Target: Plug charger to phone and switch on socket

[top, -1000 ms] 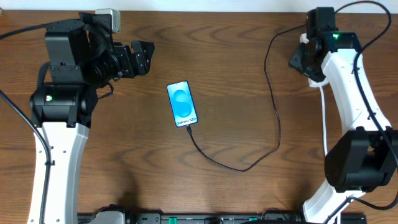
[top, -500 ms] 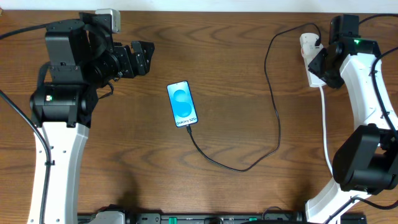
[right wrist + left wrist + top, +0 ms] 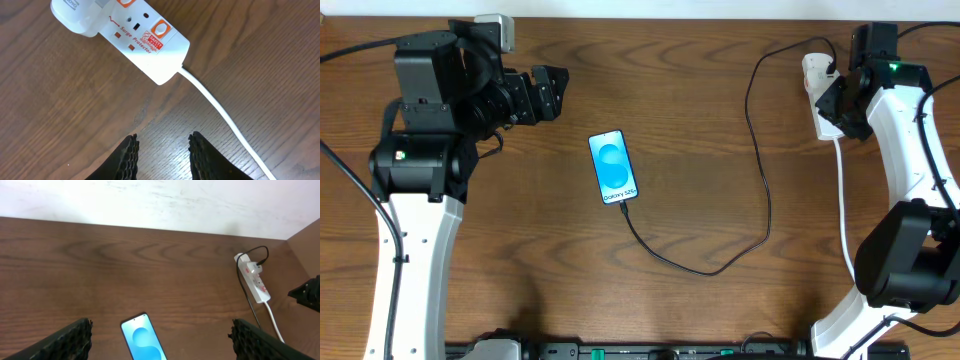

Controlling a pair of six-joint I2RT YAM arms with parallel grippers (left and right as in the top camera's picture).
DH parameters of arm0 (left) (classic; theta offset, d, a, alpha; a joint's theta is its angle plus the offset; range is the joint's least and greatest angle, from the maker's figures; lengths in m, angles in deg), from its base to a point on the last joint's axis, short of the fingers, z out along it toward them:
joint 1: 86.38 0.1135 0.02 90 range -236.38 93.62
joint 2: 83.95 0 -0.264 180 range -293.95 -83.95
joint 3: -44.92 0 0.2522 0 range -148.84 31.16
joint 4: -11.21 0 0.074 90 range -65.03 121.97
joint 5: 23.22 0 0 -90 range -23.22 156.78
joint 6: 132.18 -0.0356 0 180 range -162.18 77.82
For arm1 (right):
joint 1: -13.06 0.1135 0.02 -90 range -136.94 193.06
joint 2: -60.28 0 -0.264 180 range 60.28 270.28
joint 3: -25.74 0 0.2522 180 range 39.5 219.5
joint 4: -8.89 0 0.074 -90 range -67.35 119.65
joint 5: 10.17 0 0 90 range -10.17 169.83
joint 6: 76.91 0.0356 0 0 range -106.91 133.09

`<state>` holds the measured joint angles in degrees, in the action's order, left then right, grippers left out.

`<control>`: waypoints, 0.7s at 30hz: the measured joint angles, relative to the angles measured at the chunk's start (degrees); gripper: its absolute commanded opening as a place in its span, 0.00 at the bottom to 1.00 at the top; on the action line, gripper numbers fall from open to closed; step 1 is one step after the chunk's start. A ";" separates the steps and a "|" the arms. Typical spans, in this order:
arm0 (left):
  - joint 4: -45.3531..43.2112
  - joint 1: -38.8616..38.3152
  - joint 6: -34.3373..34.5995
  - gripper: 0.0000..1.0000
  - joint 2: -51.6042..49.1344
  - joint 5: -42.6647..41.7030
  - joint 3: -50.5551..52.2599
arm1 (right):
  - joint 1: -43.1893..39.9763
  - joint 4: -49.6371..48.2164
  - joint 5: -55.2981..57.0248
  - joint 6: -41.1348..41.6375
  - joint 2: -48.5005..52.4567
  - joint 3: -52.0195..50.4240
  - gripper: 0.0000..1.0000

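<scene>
Right gripper (image 3: 162,155) (jaws apart, empty) hovers near socket (image 3: 150,45); white cord (image 3: 216,109) alongside.

Bare counter (image 3: 700,110) left of, beyond and right of phone (image 3: 614,168). Near side of phone: charger (image 3: 720,268) from lower short edge, looping right, then up to socket (image 3: 255,282). Socket and white cord (image 3: 200,86) well right of phone, right claw (image 3: 162,147) low above them. Left claw (image 3: 552,92) up-left of phone, apart.

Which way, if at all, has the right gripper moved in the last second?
Yes. In the overhead view the right gripper has shifted rightward off the socket, whose far end it hid before.
</scene>
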<state>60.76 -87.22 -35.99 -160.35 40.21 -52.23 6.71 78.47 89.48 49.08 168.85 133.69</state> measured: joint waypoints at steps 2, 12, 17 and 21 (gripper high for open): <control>0.00 0.00 0.00 0.89 0.00 0.00 0.00 | 0.00 -0.04 0.02 0.00 0.00 0.00 0.33; -0.04 0.00 0.00 0.89 0.00 0.00 0.00 | 0.00 -0.52 0.42 0.02 0.00 0.00 0.49; -0.07 0.00 0.00 0.89 0.00 0.00 0.00 | 0.00 -0.61 0.74 0.20 0.00 0.00 0.59; -0.07 0.00 0.00 0.89 0.00 0.00 0.00 | 0.00 -0.61 1.29 0.26 0.00 0.00 0.62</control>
<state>60.69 -87.22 -35.99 -160.35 40.21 -52.23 6.71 77.85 90.77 49.34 168.85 133.69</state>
